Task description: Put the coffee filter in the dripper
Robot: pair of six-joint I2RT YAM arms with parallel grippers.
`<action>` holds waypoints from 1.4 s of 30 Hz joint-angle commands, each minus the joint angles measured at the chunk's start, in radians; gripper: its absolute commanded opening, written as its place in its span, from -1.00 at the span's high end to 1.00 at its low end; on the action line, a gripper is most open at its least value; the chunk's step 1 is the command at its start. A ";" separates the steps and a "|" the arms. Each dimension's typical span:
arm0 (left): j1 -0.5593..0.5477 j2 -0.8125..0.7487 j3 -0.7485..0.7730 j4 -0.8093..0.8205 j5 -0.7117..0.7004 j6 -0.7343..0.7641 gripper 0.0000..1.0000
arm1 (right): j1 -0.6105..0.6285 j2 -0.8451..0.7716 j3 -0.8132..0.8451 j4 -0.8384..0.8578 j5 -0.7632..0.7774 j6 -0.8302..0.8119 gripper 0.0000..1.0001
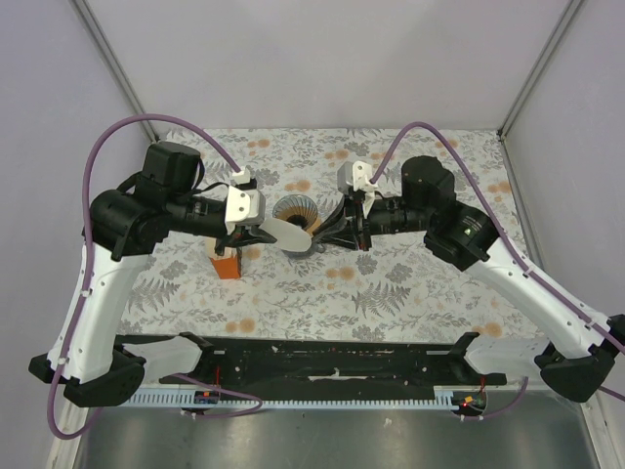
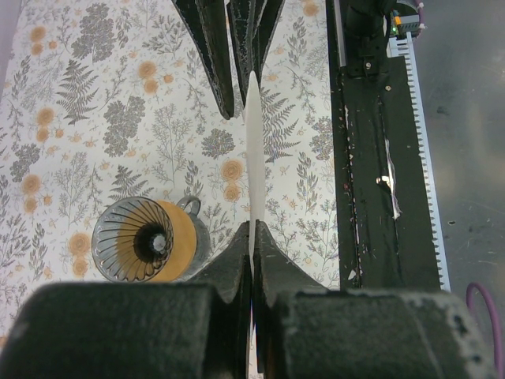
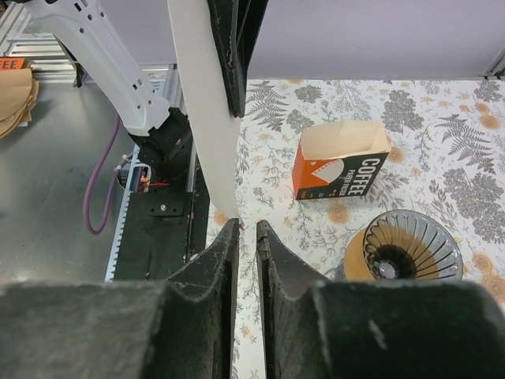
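One coffee filter (image 2: 252,158), clamped in your left gripper (image 2: 252,230); right gripper (image 3: 246,227) narrowly parted at its edge. One dripper (image 2: 144,240), one packet (image 3: 341,167).

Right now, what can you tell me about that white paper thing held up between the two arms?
The coffee filter is a thin white paper piece with a rounded edge, folded flat. It is held on edge in the air above the table, close to the dripper but not in it. The left tool is shut on one side of it. The right tool sits at the opposite edge with its fingers slightly apart; whether they pinch it I cannot tell.
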 commanded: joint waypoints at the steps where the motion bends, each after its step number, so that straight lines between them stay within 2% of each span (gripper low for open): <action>1: -0.006 -0.017 0.008 -0.037 0.013 0.025 0.96 | -0.001 0.005 0.042 0.039 0.003 0.016 0.60; 5: -0.006 -0.015 0.008 -0.034 0.013 0.024 0.96 | -0.001 0.004 0.039 0.050 -0.008 0.025 0.63; 11: -0.006 -0.012 0.002 -0.028 0.013 0.016 0.96 | 0.002 0.010 0.038 0.082 -0.057 0.048 0.45; 20: -0.007 -0.014 -0.001 -0.027 -0.005 0.018 0.96 | 0.013 0.004 0.025 0.102 -0.092 0.053 0.32; 24: -0.009 -0.017 -0.001 -0.025 -0.011 0.016 0.96 | 0.012 -0.011 -0.001 0.093 -0.086 0.039 0.31; 28: -0.009 -0.017 0.000 -0.027 -0.016 0.016 0.96 | 0.012 -0.022 -0.016 0.071 -0.086 0.027 0.42; 33: -0.007 -0.017 -0.001 -0.027 -0.019 0.021 0.96 | 0.012 -0.025 -0.019 0.055 -0.074 0.019 0.44; 42: -0.009 -0.018 -0.001 -0.022 -0.027 0.018 0.96 | 0.016 -0.007 -0.025 0.078 -0.065 0.043 0.39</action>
